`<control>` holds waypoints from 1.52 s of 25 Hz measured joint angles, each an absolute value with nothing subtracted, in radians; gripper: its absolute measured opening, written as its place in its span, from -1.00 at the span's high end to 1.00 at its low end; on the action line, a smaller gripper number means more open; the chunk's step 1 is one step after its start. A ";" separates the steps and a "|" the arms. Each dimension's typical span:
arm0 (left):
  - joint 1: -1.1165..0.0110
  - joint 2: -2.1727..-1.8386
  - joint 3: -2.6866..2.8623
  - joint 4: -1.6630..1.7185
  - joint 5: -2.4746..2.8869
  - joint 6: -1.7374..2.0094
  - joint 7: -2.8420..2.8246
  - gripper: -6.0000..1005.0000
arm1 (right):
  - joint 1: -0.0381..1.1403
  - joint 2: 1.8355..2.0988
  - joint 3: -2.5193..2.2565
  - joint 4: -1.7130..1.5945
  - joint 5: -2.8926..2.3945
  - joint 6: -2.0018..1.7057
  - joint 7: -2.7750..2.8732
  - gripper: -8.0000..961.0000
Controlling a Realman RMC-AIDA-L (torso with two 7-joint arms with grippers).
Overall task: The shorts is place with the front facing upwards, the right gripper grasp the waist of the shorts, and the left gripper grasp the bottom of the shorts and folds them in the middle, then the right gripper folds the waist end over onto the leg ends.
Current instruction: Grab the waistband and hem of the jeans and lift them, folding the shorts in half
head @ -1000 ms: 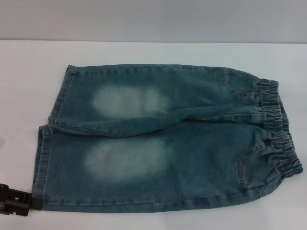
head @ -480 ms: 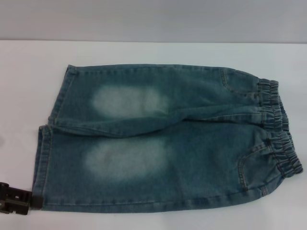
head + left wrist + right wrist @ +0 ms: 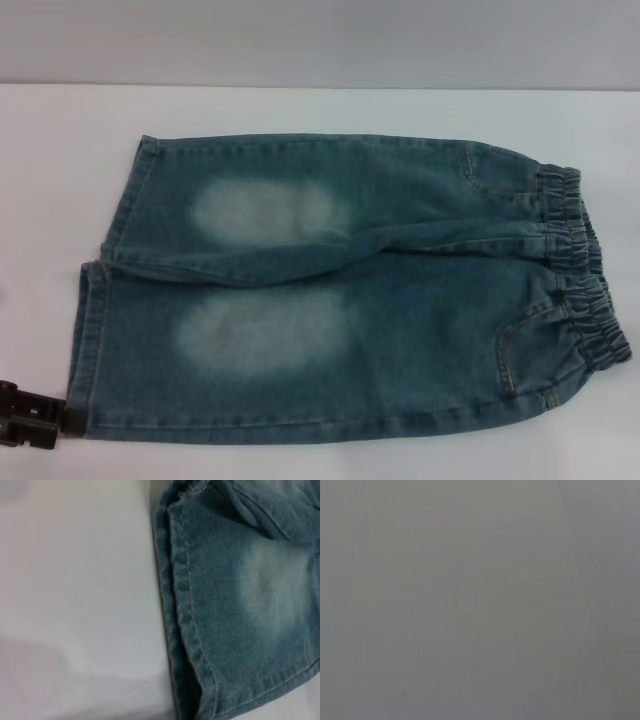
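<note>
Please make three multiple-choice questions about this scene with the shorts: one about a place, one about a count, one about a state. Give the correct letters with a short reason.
1. Where is the left hand?
A. at the near leg hem corner
B. on the waistband
C. above the far leg

2. How many pale faded patches do the shorts show?
A. one
B. two
C. four

3. How do the shorts lie?
A. folded in half
B. rolled up
C. spread flat

Answers: 1 A, the hand sits beside the near hem corner. 2 B, one patch on each leg. 3 C, both legs and waistband show.
</note>
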State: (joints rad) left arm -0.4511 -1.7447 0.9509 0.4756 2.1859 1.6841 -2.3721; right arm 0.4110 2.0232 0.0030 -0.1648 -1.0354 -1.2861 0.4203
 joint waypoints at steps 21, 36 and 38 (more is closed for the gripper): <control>-0.459 -1.746 0.956 0.477 2.198 1.680 -2.388 -0.39 | 0.406 2.023 0.001 -0.156 -1.035 -1.301 0.420 -0.15; -0.484 -1.764 0.951 0.477 2.237 1.680 -2.398 -0.38 | 0.403 2.022 0.002 -0.154 -1.035 -1.301 0.420 -0.15; -0.487 -1.767 0.951 0.477 2.237 1.680 -2.399 -0.38 | 0.401 2.022 0.002 -0.153 -1.035 -1.301 0.420 -0.15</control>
